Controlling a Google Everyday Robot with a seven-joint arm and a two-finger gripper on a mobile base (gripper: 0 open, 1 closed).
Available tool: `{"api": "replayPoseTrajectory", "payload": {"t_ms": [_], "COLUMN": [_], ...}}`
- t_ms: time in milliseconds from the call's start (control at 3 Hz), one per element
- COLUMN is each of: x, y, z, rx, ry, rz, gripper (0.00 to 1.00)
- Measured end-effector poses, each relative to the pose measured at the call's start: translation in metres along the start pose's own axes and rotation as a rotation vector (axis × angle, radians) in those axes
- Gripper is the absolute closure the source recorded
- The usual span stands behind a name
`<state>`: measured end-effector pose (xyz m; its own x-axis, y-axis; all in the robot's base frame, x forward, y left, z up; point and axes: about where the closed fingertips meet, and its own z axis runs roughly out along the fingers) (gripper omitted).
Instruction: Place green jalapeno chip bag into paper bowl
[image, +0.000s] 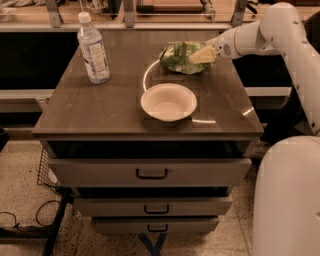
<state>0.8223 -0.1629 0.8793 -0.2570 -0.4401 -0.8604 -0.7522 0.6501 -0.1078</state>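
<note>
The green jalapeno chip bag (177, 58) lies crinkled on the far right part of the dark table top. My gripper (201, 55) reaches in from the right on the white arm, and its pale tip is at the bag's right edge, touching or just over it. The paper bowl (168, 102) is off-white and holds nothing. It sits on the table in front of the bag, a short way nearer the front edge and slightly left of the gripper.
A clear plastic water bottle (93, 48) stands upright at the table's far left. The table (90, 112) is a dark cabinet with several drawers below. The robot's white body (287, 200) fills the lower right. A wire basket and cables lie on the floor at left.
</note>
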Motion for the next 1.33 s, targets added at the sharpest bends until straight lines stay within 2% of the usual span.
{"api": "replayPoseTrajectory", "payload": {"t_ms": [667, 1000, 1333], "x": [0.002, 0.003, -0.003], "y": [0.004, 0.006, 0.01], "z": [0.009, 0.013, 0.018], "rx": [-0.015, -0.021, -0.032], "ry": [-0.001, 0.0, 0.007], "rz": [0.006, 0.006, 0.004], "gripper": [0.85, 1.0, 1.0]}}
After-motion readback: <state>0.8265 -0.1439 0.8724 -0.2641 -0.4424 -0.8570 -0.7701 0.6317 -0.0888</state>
